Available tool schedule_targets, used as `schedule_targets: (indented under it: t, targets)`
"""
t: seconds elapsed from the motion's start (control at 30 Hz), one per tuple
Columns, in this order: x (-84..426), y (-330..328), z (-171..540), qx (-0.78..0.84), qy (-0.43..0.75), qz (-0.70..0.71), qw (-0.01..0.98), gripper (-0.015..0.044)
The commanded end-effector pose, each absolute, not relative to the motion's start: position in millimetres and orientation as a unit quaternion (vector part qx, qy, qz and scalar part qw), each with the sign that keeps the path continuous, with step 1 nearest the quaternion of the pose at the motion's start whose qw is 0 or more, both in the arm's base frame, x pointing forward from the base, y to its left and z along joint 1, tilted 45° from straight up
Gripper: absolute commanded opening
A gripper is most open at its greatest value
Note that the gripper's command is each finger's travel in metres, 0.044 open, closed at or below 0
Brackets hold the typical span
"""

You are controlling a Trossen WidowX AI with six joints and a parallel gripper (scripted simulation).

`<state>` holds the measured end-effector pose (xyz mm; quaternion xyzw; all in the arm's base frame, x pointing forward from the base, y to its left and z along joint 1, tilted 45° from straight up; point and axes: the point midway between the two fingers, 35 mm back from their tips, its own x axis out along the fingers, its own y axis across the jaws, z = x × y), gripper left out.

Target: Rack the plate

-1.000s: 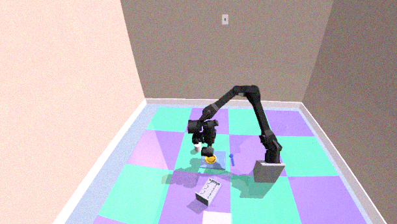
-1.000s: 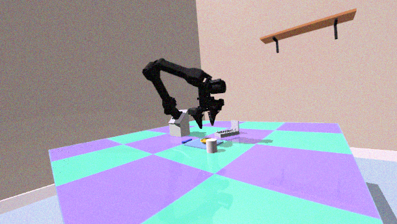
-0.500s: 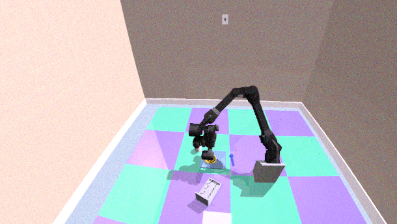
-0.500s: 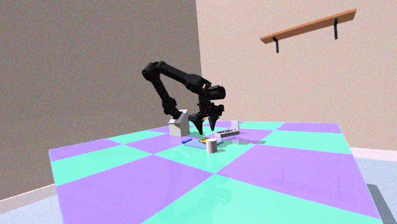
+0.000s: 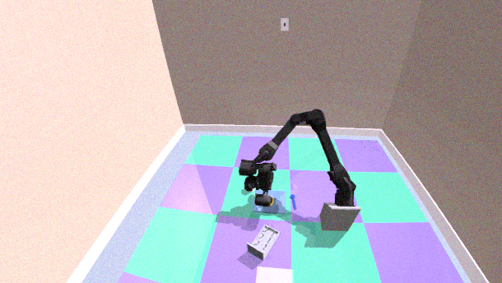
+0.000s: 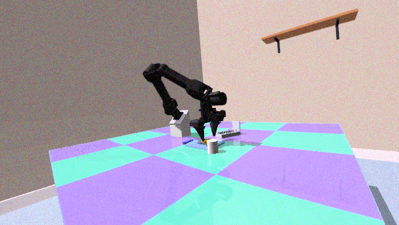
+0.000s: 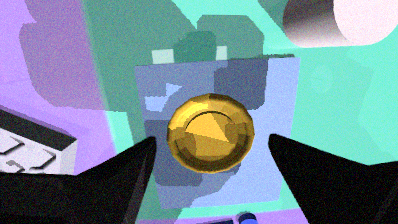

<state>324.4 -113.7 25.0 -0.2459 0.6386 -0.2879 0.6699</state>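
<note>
Purple and green squares patterned the worktop (image 5: 325, 189) (image 6: 288, 173) (image 7: 345, 120), with brown and pale walls behind it. The gripper (image 5: 263, 201) (image 6: 208, 138) (image 7: 213, 141) pointed downward, its fingers wide apart and nothing held between them. Below, the yellow plate (image 5: 271, 201) (image 6: 205, 141) (image 7: 210, 160) lay flat on a blue mat (image 5: 280, 207) (image 6: 196, 144) (image 7: 278, 172), and the wrist view put it between the two fingertips, slightly nearer the left side of that picture's gap.

Picking it up seemed the step in hand. A good grasp called for centring over the plate, a straight descent until the tips reached its rim, then an even, gentle squeeze; closing too high risked slipping off the low edge.

The dish rack (image 5: 263, 252) (image 6: 236, 125) (image 7: 67, 159) stood apart from the mat, with no plate in its slots. A white cylinder (image 6: 212, 146) (image 7: 312, 22) stood near the mat; whether it was hollow or held anything could not be told.
</note>
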Motion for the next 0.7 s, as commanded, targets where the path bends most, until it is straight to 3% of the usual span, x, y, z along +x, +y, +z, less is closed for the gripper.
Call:
schedule_targets:
  t: [0.0,0.67]
  targets:
    - [322.3,-119.2,18.7,-0.249,0.640,-0.289,0.667,0.0400]
    - [320.6,-130.7,7.0,-0.250,0.640,-0.289,0.666,0.0384]
